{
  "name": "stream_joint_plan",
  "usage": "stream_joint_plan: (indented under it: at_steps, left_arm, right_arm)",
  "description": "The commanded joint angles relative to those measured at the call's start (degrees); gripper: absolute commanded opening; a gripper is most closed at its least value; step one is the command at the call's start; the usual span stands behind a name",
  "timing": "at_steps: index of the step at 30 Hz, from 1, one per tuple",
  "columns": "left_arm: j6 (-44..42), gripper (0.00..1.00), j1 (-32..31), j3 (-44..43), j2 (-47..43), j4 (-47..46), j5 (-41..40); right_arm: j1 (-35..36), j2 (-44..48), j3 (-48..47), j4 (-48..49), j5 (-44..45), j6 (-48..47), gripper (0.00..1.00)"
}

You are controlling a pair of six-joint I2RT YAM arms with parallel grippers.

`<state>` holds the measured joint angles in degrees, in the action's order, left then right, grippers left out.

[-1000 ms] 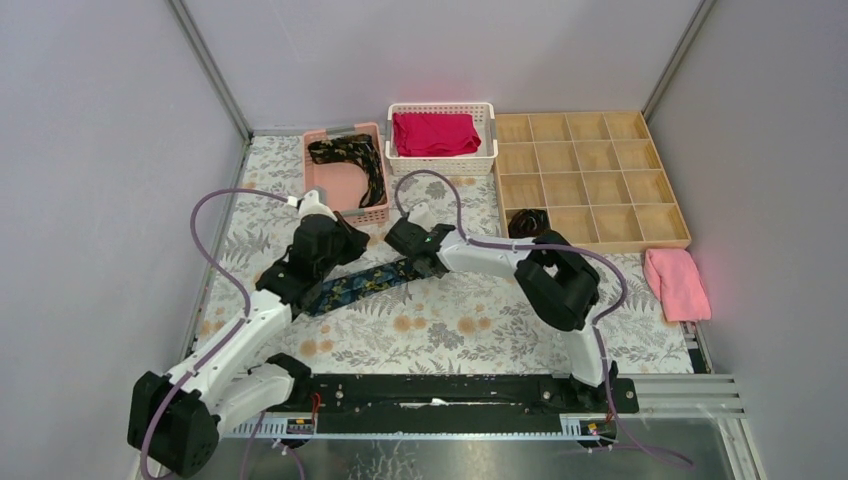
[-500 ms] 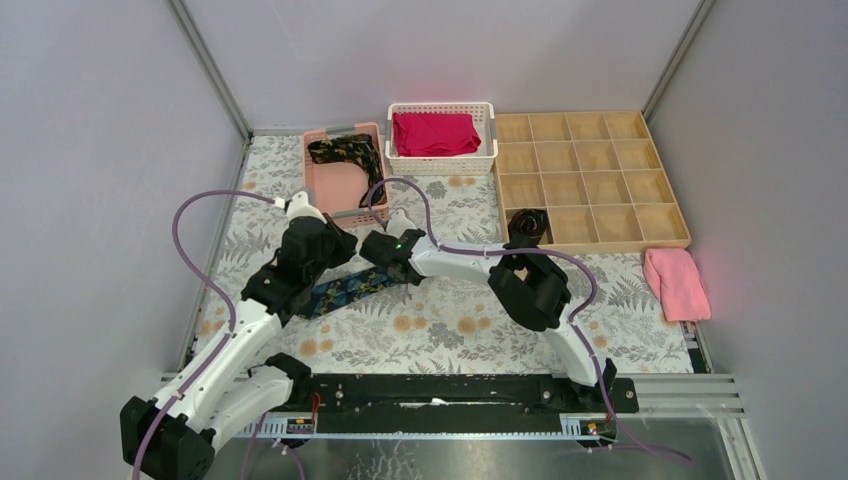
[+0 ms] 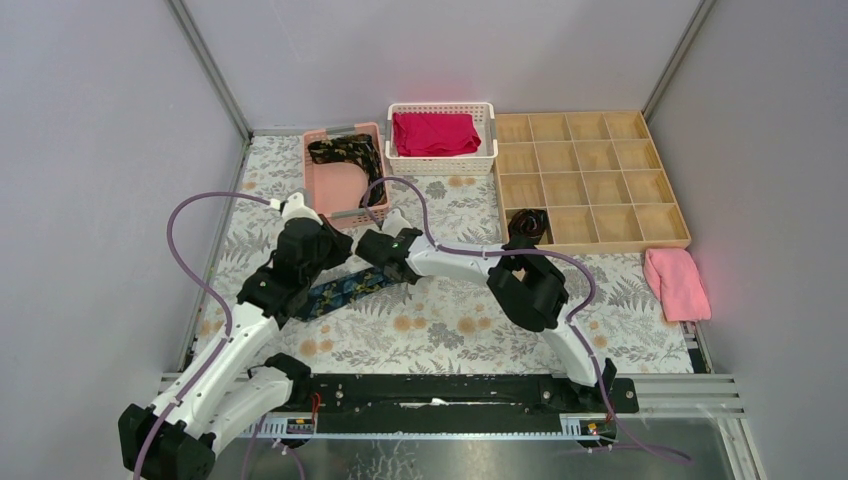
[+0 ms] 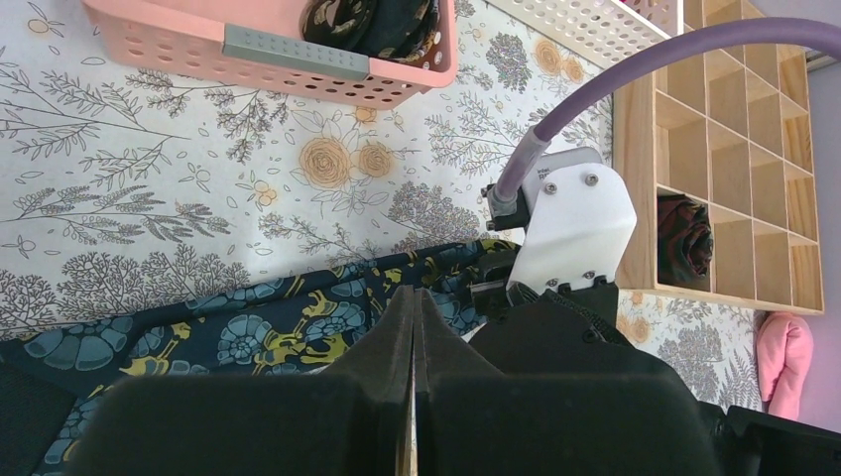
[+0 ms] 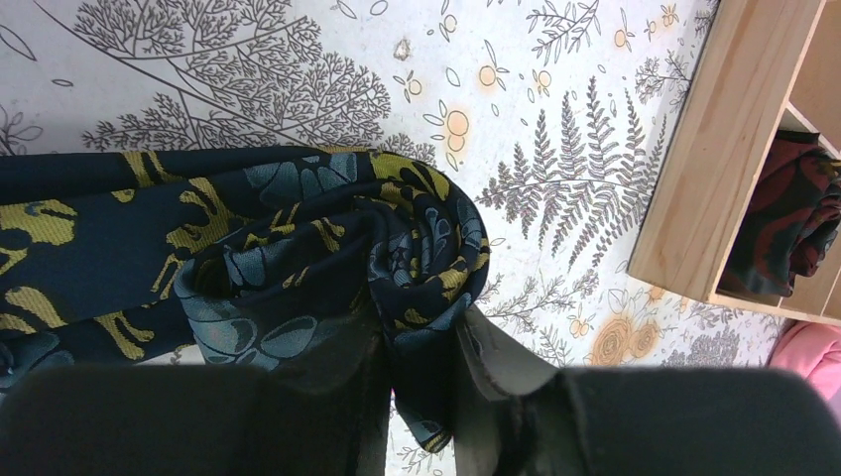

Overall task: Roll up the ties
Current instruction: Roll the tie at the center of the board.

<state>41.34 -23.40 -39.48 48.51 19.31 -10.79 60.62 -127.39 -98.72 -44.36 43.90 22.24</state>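
Note:
A dark tie [image 3: 345, 287] with blue and gold flowers lies flat on the patterned tablecloth, its right end wound into a loose coil [image 5: 417, 248]. My right gripper [image 5: 421, 357] has that coil between its fingers, fabric touching both. My left gripper [image 4: 414, 297] is shut with nothing in it, its tip over the flat strip [image 4: 248, 332], close to the right gripper [image 4: 516, 288]. A second tie [image 3: 350, 155] lies in the pink basket [image 3: 340, 190]. A dark coiled tie [image 3: 527, 222] sits in a compartment of the wooden organizer [image 3: 600, 180].
A white basket [image 3: 440, 162] with a folded red cloth [image 3: 435, 133] stands at the back. A pink towel [image 3: 676, 282] lies at the right, beside the organizer. Purple cables arc over both arms. Grey walls close in the left, back and right.
The right gripper has moved left along the tie with the coil, shortening the flat part. The left arm has drawn back slightly to the left. The right jaws look a little looser.

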Motion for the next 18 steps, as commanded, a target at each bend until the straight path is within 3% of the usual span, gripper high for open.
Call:
stream_joint_plan:
  at_steps: [1, 11, 18]
  left_arm:
    - [-1.5, 0.00, 0.7, -1.0, -0.8, 0.4, -0.7]
    - [-2.1, 0.00, 1.1, -1.5, -1.6, 0.6, -0.5]
    - [-2.3, 0.00, 1.4, -1.8, -1.9, 1.1, -0.7]
  right_arm:
    - [0.6, -1.4, -3.0, -1.2, 1.5, 0.4, 0.27]
    - [1.3, 0.4, -4.1, -2.5, 2.0, 1.0, 0.48]
    - [2.4, 2.2, -4.2, -0.8, -1.7, 0.8, 0.50]
